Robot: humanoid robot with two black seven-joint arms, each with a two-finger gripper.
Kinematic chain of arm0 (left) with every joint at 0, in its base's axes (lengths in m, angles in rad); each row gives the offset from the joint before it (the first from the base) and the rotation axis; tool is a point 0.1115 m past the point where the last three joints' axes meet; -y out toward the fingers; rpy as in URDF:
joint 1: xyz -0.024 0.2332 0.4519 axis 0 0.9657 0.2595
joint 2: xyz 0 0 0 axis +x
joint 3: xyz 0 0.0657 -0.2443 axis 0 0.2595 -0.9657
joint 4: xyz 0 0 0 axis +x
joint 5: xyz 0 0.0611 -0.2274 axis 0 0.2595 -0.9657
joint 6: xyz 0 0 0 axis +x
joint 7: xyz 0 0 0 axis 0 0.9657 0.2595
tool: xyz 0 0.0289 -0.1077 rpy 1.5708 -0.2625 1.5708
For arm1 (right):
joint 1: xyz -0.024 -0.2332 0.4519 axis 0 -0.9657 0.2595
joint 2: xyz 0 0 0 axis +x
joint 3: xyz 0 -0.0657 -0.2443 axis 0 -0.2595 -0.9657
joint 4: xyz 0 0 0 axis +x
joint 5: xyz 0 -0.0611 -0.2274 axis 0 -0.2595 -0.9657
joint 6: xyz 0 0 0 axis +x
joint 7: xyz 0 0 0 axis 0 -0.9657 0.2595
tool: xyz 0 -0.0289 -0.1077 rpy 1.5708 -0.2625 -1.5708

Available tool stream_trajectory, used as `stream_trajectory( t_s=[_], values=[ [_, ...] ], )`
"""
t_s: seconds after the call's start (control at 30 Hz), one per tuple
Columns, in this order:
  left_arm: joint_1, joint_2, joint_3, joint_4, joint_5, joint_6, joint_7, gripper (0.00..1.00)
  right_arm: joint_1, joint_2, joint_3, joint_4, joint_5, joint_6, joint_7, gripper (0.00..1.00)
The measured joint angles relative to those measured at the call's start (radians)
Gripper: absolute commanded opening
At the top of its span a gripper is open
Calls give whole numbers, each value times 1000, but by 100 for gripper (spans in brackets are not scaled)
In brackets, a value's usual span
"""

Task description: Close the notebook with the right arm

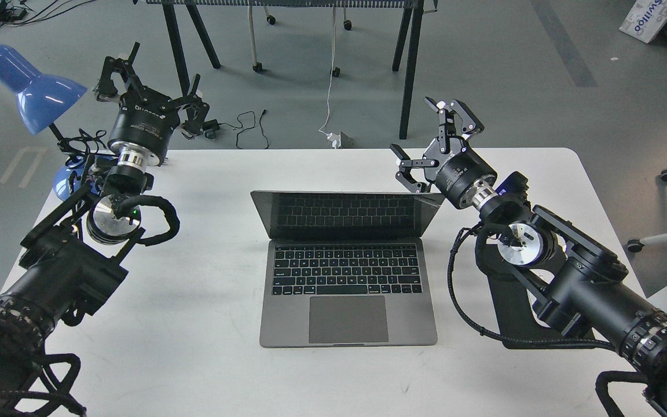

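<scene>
Notebook [348,278] open at centre of white worktop [206,359], hinge line running left to right, screen tilted back toward the far edge. Right end effector [435,142] just beside the screen's upper right corner, slightly beyond and above it, fingers spread wide, holding nothing. Left end effector [148,87] also spread, empty, well apart to the far left. Lid's top edge therefore nearer the right arm [571,272].
</scene>
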Motion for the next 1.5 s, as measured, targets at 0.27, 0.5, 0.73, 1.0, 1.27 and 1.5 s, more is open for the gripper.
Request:
stream_trajectory(
  t_s=[0.27,0.5,0.73,1.0,1.27,1.5],
  values=[
    [1,0,0,-1,0,0,0,100,-72,-109,-103,122,-4,0,0,100],
    [1,0,0,-1,0,0,0,100,-102,-153,-210,141,-7,4,12,100],
    [2,1,0,-1,0,0,0,100,-137,-147,-296,138,-93,2,14,100],
    [3,1,-2,-2,0,0,0,100,-170,-144,-311,125,-141,-4,20,100],
    [3,1,-2,-2,0,0,0,100,-213,-145,-309,107,-183,-5,21,100],
    [4,1,-1,-1,0,0,0,100,-215,-147,-291,119,-184,-8,18,100]
  ],
)
